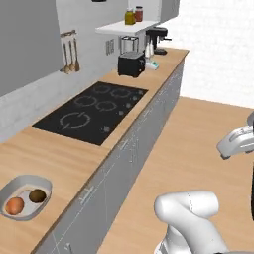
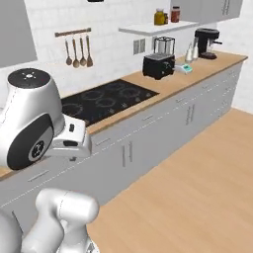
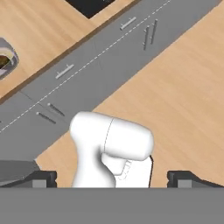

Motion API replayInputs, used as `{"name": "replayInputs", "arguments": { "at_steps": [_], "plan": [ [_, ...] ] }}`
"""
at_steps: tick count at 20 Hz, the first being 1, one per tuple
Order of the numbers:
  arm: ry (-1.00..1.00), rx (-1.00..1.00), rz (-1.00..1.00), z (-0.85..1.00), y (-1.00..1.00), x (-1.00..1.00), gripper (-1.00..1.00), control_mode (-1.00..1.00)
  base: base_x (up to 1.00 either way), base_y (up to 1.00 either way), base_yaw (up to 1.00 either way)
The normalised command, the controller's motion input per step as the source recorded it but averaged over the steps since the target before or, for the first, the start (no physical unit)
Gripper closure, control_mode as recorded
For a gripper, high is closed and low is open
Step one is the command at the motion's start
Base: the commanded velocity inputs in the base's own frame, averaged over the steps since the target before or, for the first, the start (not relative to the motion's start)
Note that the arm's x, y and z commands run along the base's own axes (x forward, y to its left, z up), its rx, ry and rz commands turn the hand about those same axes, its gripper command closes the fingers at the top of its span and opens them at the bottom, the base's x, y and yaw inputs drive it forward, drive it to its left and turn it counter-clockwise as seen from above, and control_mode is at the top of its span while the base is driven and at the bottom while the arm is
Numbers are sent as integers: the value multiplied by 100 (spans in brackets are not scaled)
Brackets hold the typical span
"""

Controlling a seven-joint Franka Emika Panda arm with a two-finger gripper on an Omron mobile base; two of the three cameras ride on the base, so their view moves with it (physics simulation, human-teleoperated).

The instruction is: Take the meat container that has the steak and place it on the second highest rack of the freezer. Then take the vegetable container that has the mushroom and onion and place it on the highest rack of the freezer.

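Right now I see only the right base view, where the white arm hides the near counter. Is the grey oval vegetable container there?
Observer: Yes. In the left base view the grey oval container sits on the wooden counter, nearer than the black cooktop.
Operator: What is inside it?
Observer: The round orange-tan onion and the dark brown mushroom, side by side.
Operator: Is the gripper open?
Observer: Yes; in the hand view the gripper shows its tips wide apart, holding nothing.
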Motion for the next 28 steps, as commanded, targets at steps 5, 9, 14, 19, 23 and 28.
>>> {"name": "replayInputs", "arguments": {
  "at_steps": [5,9,14,19,23,28],
  "plan": [
    [0,0,0,0,0,0,-100,100,1,18,62],
    [0,0,0,0,0,0,-100,100,0,21,55],
    [0,0,0,0,0,0,-100,100,0,22,52],
    [0,0,0,0,0,0,-100,100,1,29,48],
    [0,0,0,0,0,0,-100,100,0,8,37],
    [0,0,0,0,0,0,-100,100,-10,-2,36]
  ]
}}
